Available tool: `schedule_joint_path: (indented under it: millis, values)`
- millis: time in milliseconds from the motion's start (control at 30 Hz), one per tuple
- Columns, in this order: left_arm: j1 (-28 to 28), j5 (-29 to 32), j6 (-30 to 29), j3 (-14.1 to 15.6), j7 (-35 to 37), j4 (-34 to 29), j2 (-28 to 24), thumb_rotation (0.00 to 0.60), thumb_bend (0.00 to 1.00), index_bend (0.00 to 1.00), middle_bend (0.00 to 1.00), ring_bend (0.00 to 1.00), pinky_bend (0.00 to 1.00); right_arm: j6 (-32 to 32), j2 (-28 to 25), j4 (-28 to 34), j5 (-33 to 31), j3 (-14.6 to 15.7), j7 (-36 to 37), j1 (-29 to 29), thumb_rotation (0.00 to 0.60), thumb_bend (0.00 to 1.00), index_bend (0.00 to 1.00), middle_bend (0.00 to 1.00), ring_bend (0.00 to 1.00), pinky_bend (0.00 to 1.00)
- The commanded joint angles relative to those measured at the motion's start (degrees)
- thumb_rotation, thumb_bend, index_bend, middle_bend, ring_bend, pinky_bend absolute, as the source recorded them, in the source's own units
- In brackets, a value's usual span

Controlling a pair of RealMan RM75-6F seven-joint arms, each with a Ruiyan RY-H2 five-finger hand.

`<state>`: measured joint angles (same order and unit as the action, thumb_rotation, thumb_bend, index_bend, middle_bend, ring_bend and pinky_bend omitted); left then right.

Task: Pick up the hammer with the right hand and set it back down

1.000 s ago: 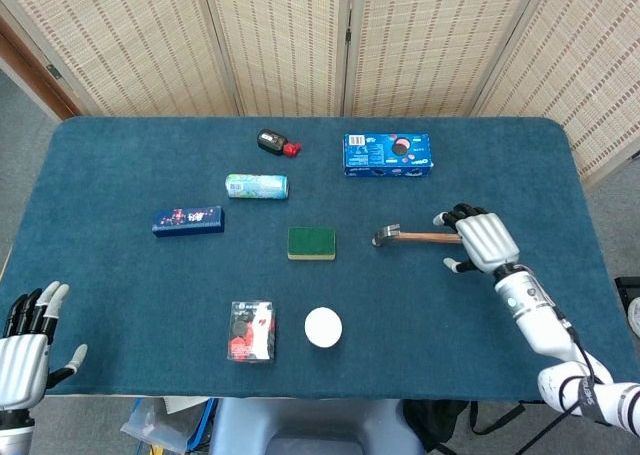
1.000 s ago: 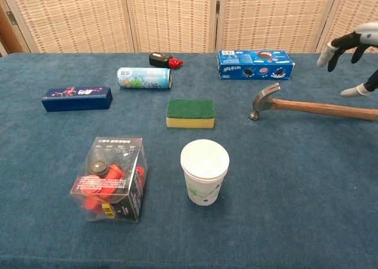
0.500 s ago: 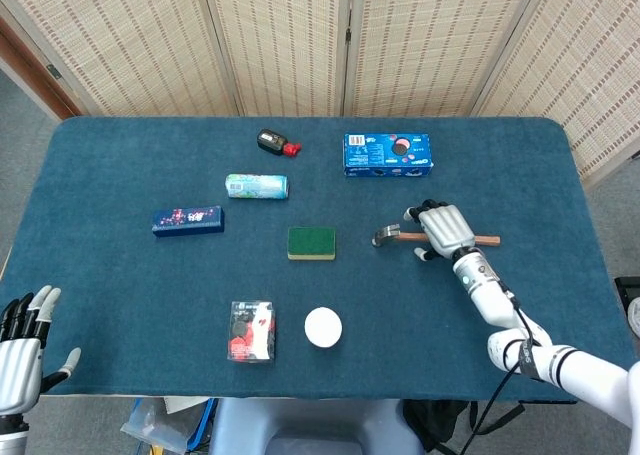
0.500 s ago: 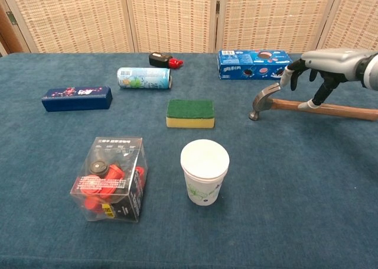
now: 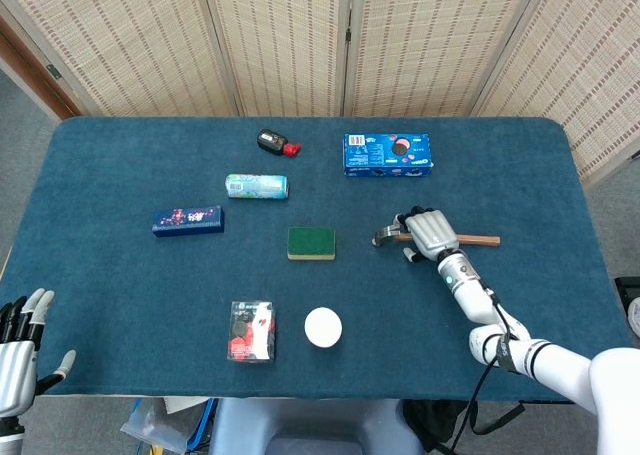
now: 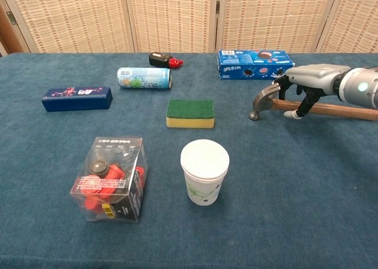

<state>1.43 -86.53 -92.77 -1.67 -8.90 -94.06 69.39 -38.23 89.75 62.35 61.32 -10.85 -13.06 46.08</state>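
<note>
The hammer (image 5: pixel 478 240) lies flat on the blue table, right of centre, with its metal head (image 6: pixel 261 101) pointing left and its wooden handle (image 6: pixel 339 110) running right. My right hand (image 5: pixel 428 233) is low over the handle just behind the head. In the chest view this right hand (image 6: pixel 308 80) has its fingers hanging down behind the handle and its thumb in front, straddling it without closing. The hammer still rests on the cloth. At the bottom left corner, off the table's near edge, my left hand (image 5: pixel 20 347) holds nothing, its fingers spread.
A green sponge (image 5: pixel 311 243) lies left of the hammer head, and a white paper cup (image 5: pixel 323 327) stands nearer the front. A blue cookie box (image 5: pixel 387 155) lies behind the hammer. A clear box (image 5: pixel 252 331), a can (image 5: pixel 257 186) and a dark blue box (image 5: pixel 187 220) are further left.
My right hand has moved left along the handle from its right end to just behind the head and dropped over it. The hammer has not moved. The left hand shifted slightly.
</note>
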Motion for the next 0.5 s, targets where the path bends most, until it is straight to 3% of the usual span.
schedule_joint_path:
  millis: [33,500]
  values:
    - [0.03,0.08,0.07,-0.03,0.19,0.19,0.11,0.6,0.26,0.0,0.0,0.0,0.0,0.05,0.24,-0.33,-0.24,0.1,-0.08,0.19,0.6,0.34,0.28,0.36,0.16,0.24]
    - [0.29,0.65,0.35,-0.22,1.23,1.24,0.46,0.6,0.26,0.0,0.0,0.0,0.0,0.76,1.49,-2.67,-1.78,0.52,-0.09,0.88,0.6,0.38,0.32,0.41,0.16,0.24]
